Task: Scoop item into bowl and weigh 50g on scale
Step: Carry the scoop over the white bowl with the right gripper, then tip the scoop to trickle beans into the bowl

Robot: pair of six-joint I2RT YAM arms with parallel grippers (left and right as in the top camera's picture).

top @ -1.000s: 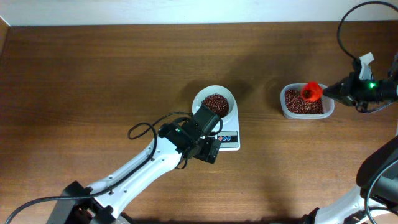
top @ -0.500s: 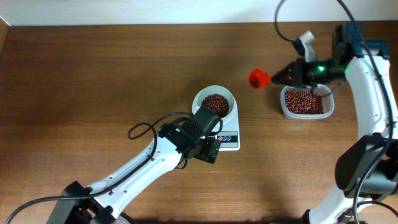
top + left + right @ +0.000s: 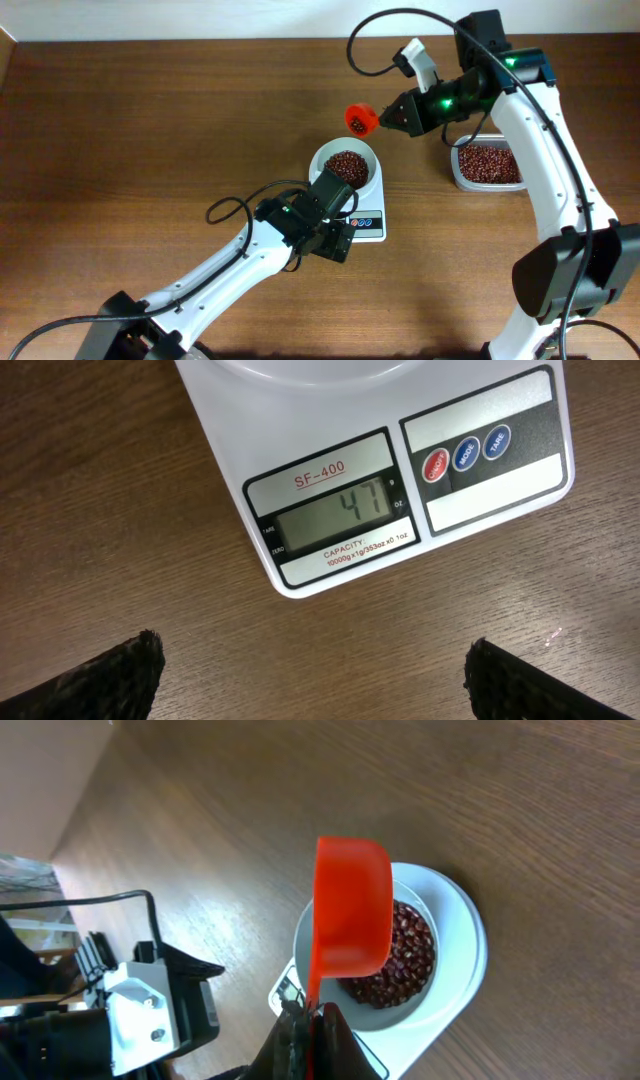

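wooden table (image 3: 150,120): right gripper (image 3: 393,116) holds red scoop (image 3: 360,119) near bowl (image 3: 320,165).

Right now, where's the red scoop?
Overhead view: the red scoop is right of centre, held in the right tool, just beyond the white bowl's far rim and left of the clear tub.

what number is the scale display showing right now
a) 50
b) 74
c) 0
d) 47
D: in the left wrist view, the grey display on the front of the scale reads 47.
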